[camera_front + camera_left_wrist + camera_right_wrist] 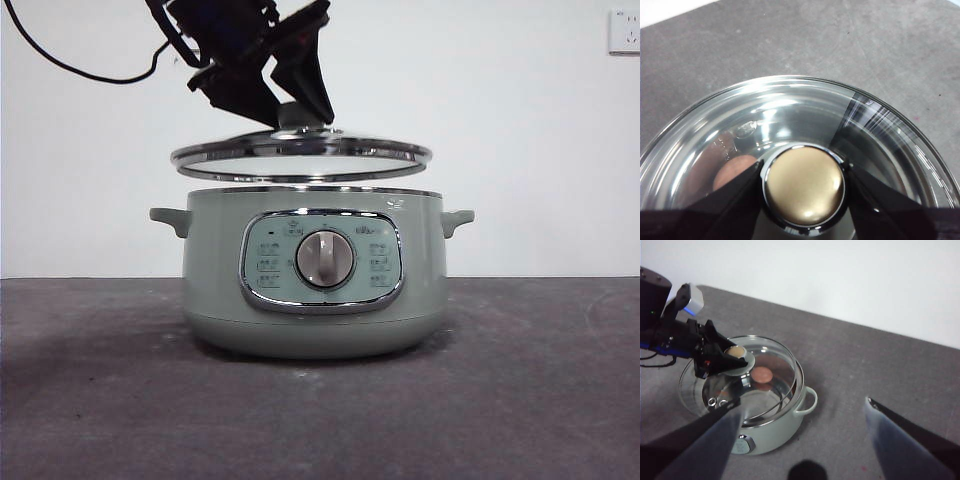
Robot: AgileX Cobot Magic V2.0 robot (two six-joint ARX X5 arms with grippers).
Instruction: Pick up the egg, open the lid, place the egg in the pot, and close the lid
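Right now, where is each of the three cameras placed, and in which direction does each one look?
Front view: low, at table height, looking level at the pot; the left gripper holds the lid just above it.
Left wrist view: on the left arm, looking down on the lid's knob between its own jaws; the egg shows through the glass.
Right wrist view: on the right arm, high and aside; its own open jaws frame the scene.
All three views share the lid.
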